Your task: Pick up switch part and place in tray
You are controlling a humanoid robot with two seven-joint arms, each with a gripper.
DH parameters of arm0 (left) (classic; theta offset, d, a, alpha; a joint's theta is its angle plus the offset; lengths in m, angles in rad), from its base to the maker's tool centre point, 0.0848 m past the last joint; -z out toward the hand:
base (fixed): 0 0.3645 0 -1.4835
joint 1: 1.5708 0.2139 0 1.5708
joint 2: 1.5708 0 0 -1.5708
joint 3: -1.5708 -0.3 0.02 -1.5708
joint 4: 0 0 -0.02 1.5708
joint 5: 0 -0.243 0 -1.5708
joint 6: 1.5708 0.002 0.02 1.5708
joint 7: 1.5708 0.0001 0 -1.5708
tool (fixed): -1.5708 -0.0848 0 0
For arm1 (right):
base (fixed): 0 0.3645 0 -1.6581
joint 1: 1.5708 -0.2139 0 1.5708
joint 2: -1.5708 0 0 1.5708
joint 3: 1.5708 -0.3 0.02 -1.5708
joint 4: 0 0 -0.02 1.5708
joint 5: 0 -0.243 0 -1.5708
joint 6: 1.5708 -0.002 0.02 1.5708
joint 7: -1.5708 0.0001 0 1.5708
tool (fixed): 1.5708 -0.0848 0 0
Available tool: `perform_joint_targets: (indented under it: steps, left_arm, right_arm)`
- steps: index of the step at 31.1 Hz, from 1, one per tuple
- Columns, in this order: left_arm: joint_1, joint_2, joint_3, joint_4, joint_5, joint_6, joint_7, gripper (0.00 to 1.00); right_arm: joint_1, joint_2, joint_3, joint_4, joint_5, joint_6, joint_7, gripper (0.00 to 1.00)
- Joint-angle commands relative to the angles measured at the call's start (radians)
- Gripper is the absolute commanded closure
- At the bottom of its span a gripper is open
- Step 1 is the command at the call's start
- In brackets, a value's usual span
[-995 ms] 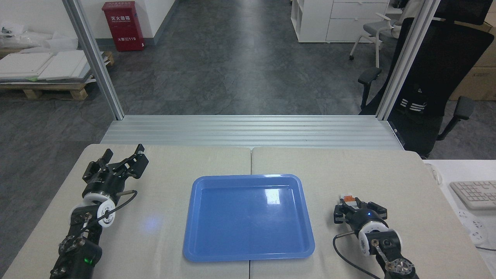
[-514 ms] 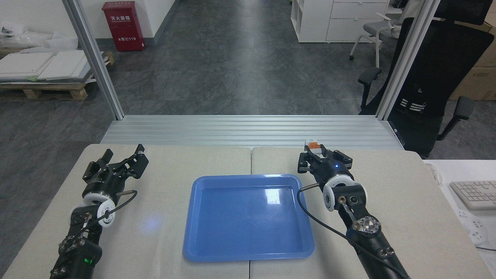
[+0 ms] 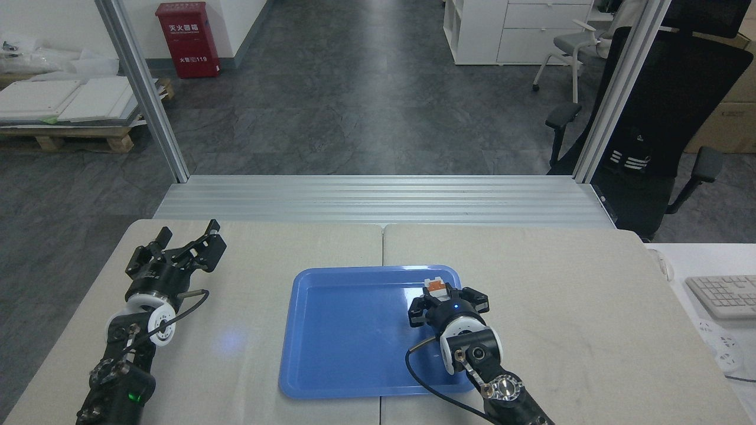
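Hovering over the right side of the blue tray, the right gripper has its fingers closed around the switch part, whose orange and white back block pokes out past the fingertips toward the tray's far rim; whether it touches the tray floor, cannot tell. Left gripper hangs above the table well left of the tray, fingers spread wide, holding nothing.
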Motion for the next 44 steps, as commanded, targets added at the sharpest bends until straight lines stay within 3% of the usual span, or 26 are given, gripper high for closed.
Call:
perform_joint_targets:
  steps: [1,6,11,17,22,23,25,32,37,39,44]
  left_arm:
    - [0.0,0.0,0.0,0.0,0.0,0.0,0.001,0.0]
    - [0.0,0.0,0.0,0.0,0.0,-0.001,0.001,0.0]
    - [0.0,0.0,0.0,0.0,0.0,0.0,0.001,0.0]
    - [0.0,0.0,0.0,0.0,0.0,0.0,0.001,0.0]
    - [0.0,0.0,0.0,0.0,0.0,-0.001,0.001,0.0]
    - [0.0,0.0,0.0,0.0,0.0,0.0,0.001,0.0]
    - [0.0,0.0,0.0,0.0,0.0,0.0,0.001,0.0]
    - [0.0,0.0,0.0,0.0,0.0,0.0,0.001,0.0]
    - [0.0,0.0,0.0,0.0,0.0,0.0,0.001,0.0]
    - [0.0,0.0,0.0,0.0,0.0,0.0,0.001,0.0]
    - [0.0,0.0,0.0,0.0,0.0,-0.001,0.001,0.0]
  right_arm:
    - [0.004,0.011,0.004,0.011,0.004,0.0,0.0,0.72]
    - [0.018,0.019,0.006,0.009,0.004,0.0,0.0,0.71]
    - [0.04,0.082,-0.013,0.009,0.006,0.0,-0.001,0.71]
    - [0.037,0.105,-0.011,0.009,0.006,-0.001,-0.003,0.66]
    - [0.034,0.092,-0.014,0.009,0.006,0.0,-0.003,0.42]
    - [0.034,0.091,-0.014,0.009,0.006,0.0,-0.003,0.32]
    - [0.037,0.092,-0.016,0.008,0.003,0.0,-0.003,0.04]
    - [0.014,0.086,-0.082,0.003,-0.016,-0.012,-0.024,0.01]
    - [-0.13,0.083,-0.276,0.003,-0.037,-0.026,-0.203,0.01]
    - [-0.161,0.042,-0.321,0.003,-0.065,-0.084,-0.291,0.01]
    - [-0.094,-0.208,-0.379,0.011,-0.258,-0.39,-0.432,0.01]
